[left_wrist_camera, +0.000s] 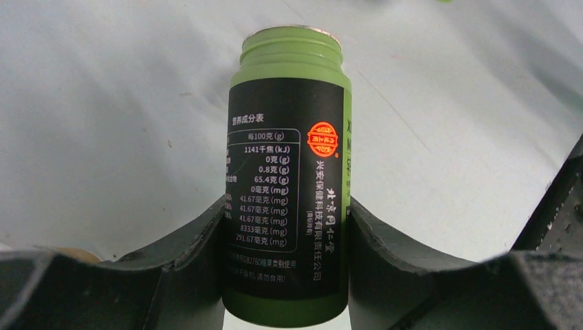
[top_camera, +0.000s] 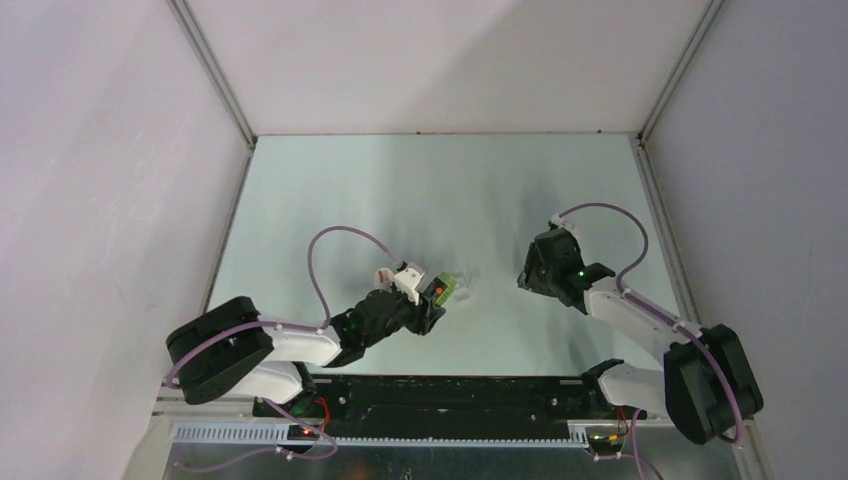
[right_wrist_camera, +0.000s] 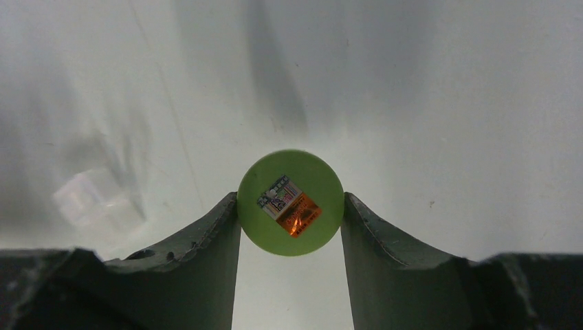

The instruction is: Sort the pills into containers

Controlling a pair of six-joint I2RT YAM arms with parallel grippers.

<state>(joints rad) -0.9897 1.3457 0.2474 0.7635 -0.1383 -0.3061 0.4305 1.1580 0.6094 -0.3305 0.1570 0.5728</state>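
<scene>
Because our green bottle (left_wrist_camera: 289, 192) has no lid on, the big worry is a spill onto the pale table (top_camera: 420, 190). Our left gripper (left_wrist_camera: 287, 206) squeezes the bottle on both sides of its black label, and the open mouth points away from us. If we tip it too fast, lots of pills could rush out at once and roll all over the table. If the squeeze is too soft, the smooth bottle could slide or twist between the fingers (left_wrist_camera: 192, 254).

Next comes the little see-through pill box (right_wrist_camera: 96, 199). It sits on the table, off to the left in the right wrist view, apart from the right gripper (right_wrist_camera: 290, 206), and nothing holds it down. It looks very light (and it is hard to spot on the pale table). The bottle could bump it away, or the pills could miss its tiny squares.

Then comes the round green lid (right_wrist_camera: 290, 182), as we take it to be. The right gripper pinches it by its edges above the table. A round edge is slippy, so it could pop out and roll off.

Smallest are the pills. We cannot see any, so we cannot tell how many are inside.
</scene>
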